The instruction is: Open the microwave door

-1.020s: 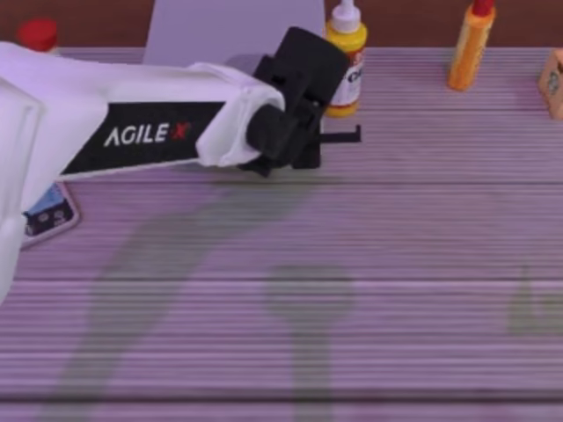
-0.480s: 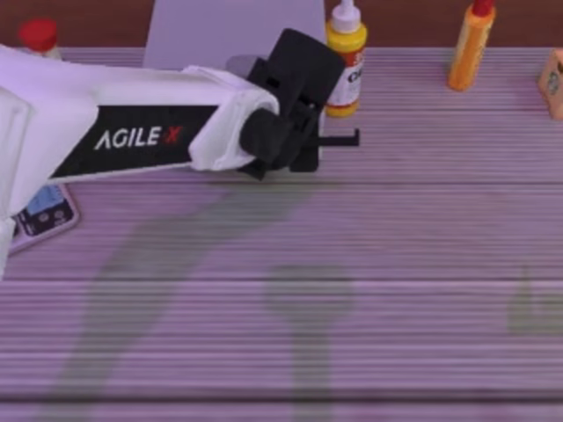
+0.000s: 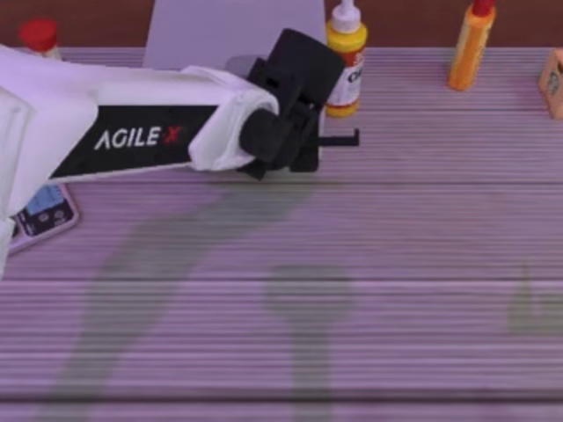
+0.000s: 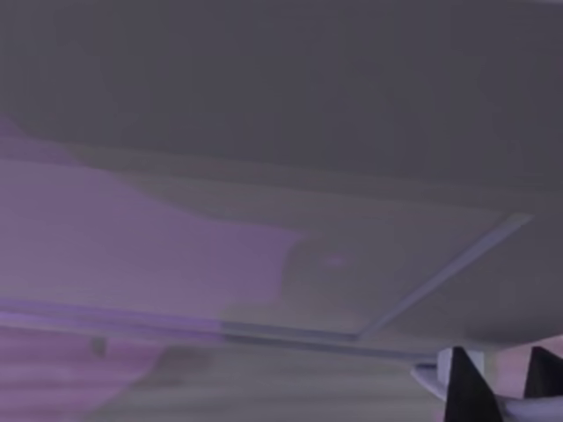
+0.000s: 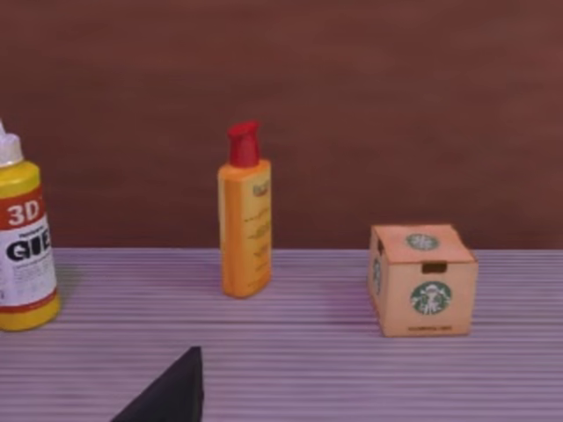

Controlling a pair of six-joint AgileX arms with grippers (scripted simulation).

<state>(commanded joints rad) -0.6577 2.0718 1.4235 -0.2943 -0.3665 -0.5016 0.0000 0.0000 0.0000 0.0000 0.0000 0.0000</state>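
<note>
The boxy pale grey-white microwave (image 3: 233, 31) stands at the far edge of the purple ribbed table (image 3: 422, 264), and everything else is best placed from it. The left arm, white with a black AgileX band, reaches across in front of the microwave, and its black left gripper (image 3: 339, 139) sits at the microwave's front right corner, one thin finger poking out toward the yellow glue bottle with a white nozzle (image 3: 345, 57) that stands just right of the microwave. Whether that gripper is clenched or released I cannot tell from the top view.

From the left wrist view, the microwave door (image 4: 290, 255), a white-framed panel with a greyish translucent window, fills nearly everything, very near the camera; two dark fingertips (image 4: 466, 391) show at the edge.

Farther right of the microwave stand an orange bottle with a red cap (image 3: 471, 44) and a small tan cardboard box with green round logos (image 5: 422, 280). Left of the microwave are a red-capped container (image 3: 38, 35) and a flat digital scale (image 3: 44, 211). Of the right gripper only a dark fingertip shows, in the right wrist view.
</note>
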